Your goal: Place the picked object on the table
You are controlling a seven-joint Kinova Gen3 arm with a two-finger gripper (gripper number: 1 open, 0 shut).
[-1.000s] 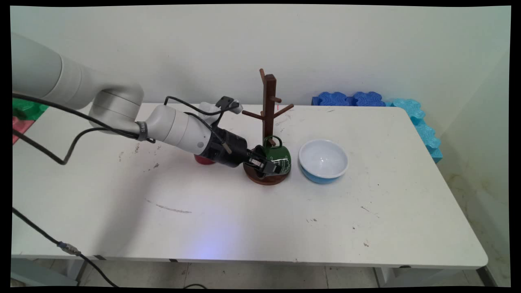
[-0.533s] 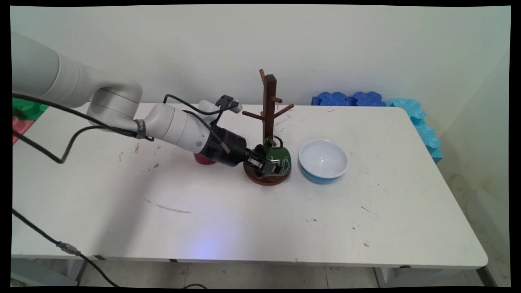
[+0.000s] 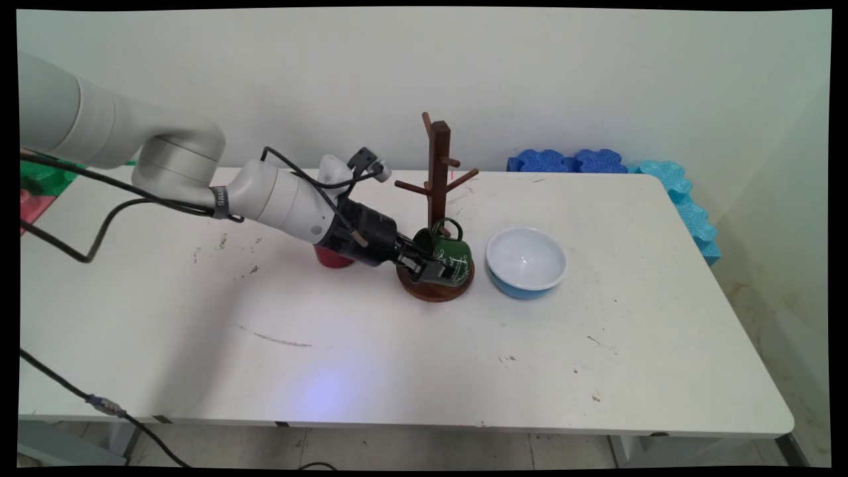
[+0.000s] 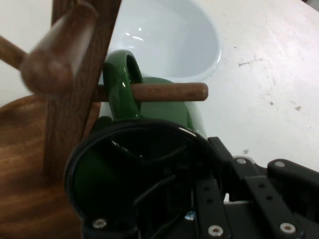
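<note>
A green mug (image 3: pixel 452 255) lies tilted on its side over the round base of the wooden mug tree (image 3: pixel 437 165), and my gripper (image 3: pixel 430 266) is shut on its rim. In the hand view the green mug (image 4: pixel 149 149) shows its dark mouth towards the camera, one finger inside it. Its handle (image 4: pixel 119 84) is looped over a low peg (image 4: pixel 169 91) of the tree, right beside the trunk (image 4: pixel 75 99).
A white bowl with a blue outside (image 3: pixel 527 260) stands just right of the tree's base. A red cup (image 3: pixel 331 257) is partly hidden behind my forearm. Blue foam pieces (image 3: pixel 570 161) line the table's far right edge; green and red foam (image 3: pixel 36 182) lies far left.
The gripper has lifted and tilted the green mug a little, shifting up and back towards the tree trunk. The mug's handle now sits higher against the trunk.
</note>
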